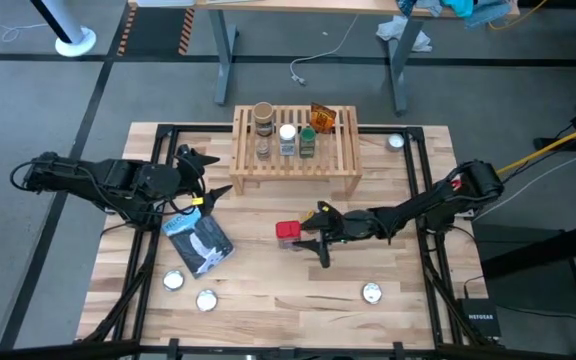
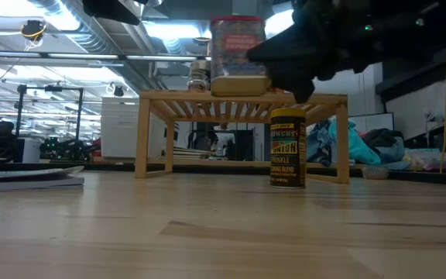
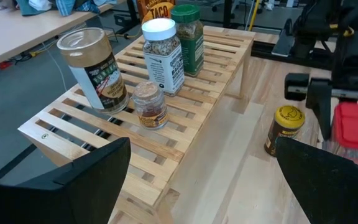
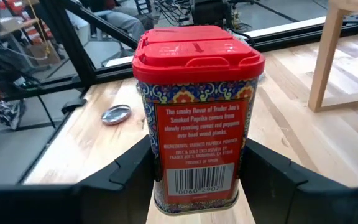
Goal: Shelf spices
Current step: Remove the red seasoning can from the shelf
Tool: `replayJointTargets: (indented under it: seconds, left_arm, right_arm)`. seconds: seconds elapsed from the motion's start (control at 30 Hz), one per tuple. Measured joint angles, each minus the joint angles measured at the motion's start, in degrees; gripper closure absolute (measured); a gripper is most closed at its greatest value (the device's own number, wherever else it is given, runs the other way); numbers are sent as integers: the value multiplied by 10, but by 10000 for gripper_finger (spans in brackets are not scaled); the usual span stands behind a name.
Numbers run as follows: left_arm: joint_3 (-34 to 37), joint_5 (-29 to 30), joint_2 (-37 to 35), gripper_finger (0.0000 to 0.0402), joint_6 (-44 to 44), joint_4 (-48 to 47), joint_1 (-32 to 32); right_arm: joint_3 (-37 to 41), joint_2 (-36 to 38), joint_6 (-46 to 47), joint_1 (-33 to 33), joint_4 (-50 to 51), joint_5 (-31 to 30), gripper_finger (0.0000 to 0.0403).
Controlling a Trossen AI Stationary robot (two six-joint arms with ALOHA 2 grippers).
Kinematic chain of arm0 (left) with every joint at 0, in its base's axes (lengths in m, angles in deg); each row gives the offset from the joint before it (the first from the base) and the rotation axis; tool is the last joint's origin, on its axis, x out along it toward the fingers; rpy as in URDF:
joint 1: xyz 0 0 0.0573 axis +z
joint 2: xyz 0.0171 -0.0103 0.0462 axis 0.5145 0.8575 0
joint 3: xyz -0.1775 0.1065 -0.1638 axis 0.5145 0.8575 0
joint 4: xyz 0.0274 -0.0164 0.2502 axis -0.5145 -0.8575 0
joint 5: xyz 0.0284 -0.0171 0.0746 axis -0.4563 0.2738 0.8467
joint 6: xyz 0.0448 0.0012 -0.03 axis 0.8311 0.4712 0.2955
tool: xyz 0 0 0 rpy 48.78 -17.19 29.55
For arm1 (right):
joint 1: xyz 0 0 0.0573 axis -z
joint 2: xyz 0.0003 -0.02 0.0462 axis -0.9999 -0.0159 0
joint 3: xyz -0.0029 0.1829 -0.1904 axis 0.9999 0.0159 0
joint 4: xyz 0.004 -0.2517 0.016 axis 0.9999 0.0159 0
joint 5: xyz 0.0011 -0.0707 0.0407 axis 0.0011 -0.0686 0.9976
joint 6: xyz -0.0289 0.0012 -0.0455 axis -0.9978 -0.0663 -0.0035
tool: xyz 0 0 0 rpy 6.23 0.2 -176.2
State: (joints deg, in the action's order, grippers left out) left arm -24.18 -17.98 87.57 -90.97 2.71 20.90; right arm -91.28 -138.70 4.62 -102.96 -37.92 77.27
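Clearly the right hand [image 1: 308, 238], part-closed on the red tin [image 1: 287, 233] mid-tabletop, is away from the shelf [image 1: 296, 160] jars, while the left hand [image 1: 196, 178] waits wide open, empty.

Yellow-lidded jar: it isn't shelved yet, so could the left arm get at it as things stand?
Probably not: the left gripper is open, but the right gripper and its tin hang over the yellow-lidded jar.

You're looking at 2 dark, near-black arms built from chunky jointed segments. Your left arm [image 1: 98, 182] carries a small yellow tag near its wrist. Your right arm [image 1: 423, 205] shows a red mark by the shoulder, with a yellow cable trailing off. Both sets of fingers [image 3: 86, 180] are matte black, broad and angular.
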Motion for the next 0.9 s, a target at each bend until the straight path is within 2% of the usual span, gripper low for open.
replayJointTargets:
  seconds: [0.47, 0.9]
  left_arm:
    - [0, 0, 0, 8, 0, 0, 0]
    - [0, 0, 0, 8, 0, 0, 0]
  right_arm:
    - [-101, -125, -20, 0, -3, -41, 198]
    - [-142, -199, 0, 0, -14, -26, 198]
